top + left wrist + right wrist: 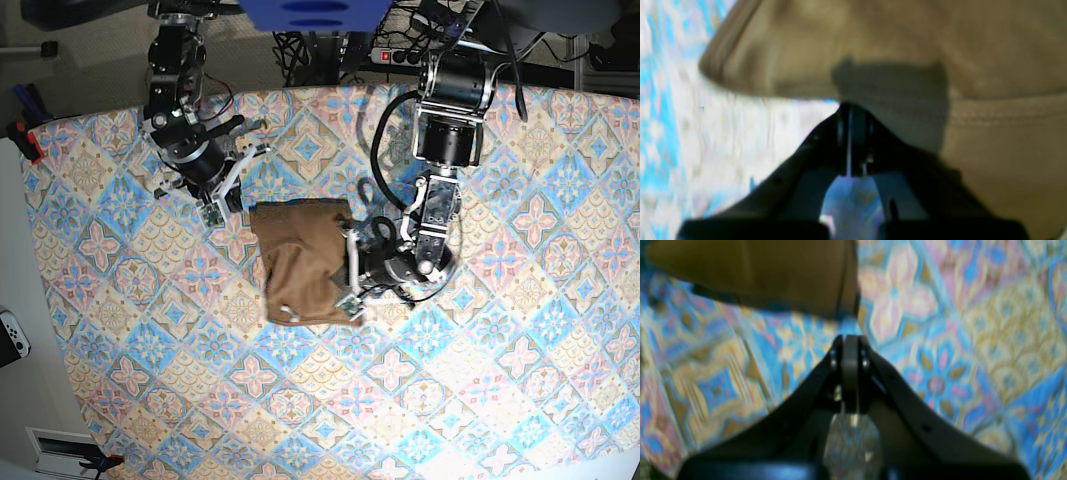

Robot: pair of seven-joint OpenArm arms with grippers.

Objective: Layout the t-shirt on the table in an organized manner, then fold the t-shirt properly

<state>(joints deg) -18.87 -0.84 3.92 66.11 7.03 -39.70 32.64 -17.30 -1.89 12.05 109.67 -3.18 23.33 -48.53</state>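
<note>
The tan t-shirt (300, 262) lies bunched in a rough rectangle on the patterned table (500, 330). My left gripper (352, 278) is at the shirt's right edge. In the left wrist view the jaws are shut, and the gripper (852, 107) meets the stitched hem of the t-shirt (893, 43), pinching it as far as the blur shows. My right gripper (222, 205) is shut and empty, just left of the shirt's top-left corner. In the right wrist view this gripper (850, 340) hovers over the table (940, 340), with the t-shirt (773, 270) a short way beyond it.
The table's far edge (330, 90) runs behind both arm bases, with cables and a power strip (400, 55) beyond it. A red and black tool (25, 140) lies at the table's far-left corner. Patterned cloth surrounds the shirt on all sides.
</note>
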